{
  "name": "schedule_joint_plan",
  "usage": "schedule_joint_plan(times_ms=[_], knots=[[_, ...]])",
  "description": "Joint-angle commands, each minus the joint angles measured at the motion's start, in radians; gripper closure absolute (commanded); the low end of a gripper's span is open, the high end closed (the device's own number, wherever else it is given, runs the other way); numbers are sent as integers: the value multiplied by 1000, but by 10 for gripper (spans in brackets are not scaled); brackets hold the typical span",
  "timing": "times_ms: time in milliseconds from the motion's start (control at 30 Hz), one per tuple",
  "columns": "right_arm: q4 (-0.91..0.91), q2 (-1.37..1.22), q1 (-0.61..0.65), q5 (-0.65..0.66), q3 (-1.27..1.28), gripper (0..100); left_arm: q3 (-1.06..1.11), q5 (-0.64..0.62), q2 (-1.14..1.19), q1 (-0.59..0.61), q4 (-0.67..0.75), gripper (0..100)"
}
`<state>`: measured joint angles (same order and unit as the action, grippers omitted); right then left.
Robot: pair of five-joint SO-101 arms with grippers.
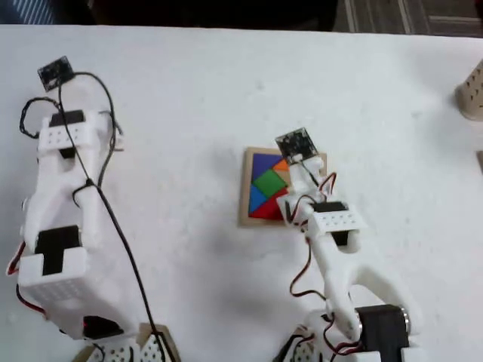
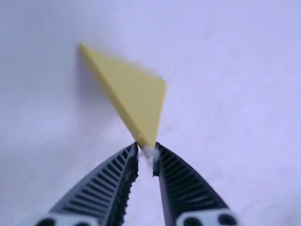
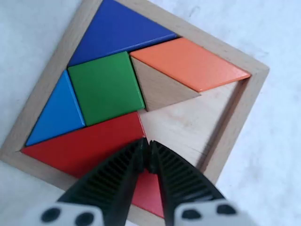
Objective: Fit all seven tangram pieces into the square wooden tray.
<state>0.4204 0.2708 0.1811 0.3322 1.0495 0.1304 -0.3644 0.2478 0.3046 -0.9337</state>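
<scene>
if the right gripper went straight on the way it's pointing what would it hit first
Most likely the red triangle in the wooden tray: the right gripper, fingers shut, points down at that piece's edge. Depth is unclear, so it may already be touching.

Red triangle point(image 3: 80, 146) partly hidden behind right fingers point(image 3: 113, 181); tray point(image 1: 247, 188) right side under arm point(image 1: 332, 249).
</scene>
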Motion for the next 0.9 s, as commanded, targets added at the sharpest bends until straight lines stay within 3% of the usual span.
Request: schedule_joint_plan(times_ms=[0,400,633,867], knots=[[7,-12,24,14,-12,981,-91,11,-51,12,23,930],[7,-12,24,14,-12,981,-350,11,278,47,55,926],[7,-12,24,14,-12,981,-578,11,483,70,54,841],[7,-12,24,15,-12,981,-832,32,664,119,-114,913]])
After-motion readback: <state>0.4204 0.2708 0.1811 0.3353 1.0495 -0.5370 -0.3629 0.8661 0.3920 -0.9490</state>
